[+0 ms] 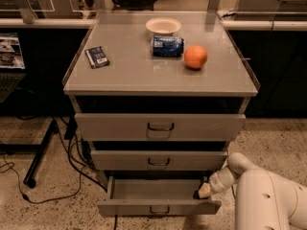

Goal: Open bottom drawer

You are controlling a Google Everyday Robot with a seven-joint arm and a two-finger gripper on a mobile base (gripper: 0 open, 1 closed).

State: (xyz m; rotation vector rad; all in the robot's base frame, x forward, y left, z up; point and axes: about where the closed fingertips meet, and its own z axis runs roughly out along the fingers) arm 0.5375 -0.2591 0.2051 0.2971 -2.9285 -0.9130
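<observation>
The bottom drawer (158, 207) is the lowest and narrowest grey front of three, with a small dark loop handle at its centre. It stands pulled out, showing its grey inside. My gripper (200, 192) is at the end of the white arm at lower right. Its tip rests at the drawer's right inner edge, just behind the front panel. The middle drawer (159, 160) and the top drawer (160, 127) above it stick out less.
On the cabinet top (129, 75) lie a white bowl (163, 26), a blue can (168, 46) on its side, an orange (195, 57) and a small dark packet (98, 56). Cables (57, 162) and a black stand leg (39, 152) lie on the floor at left.
</observation>
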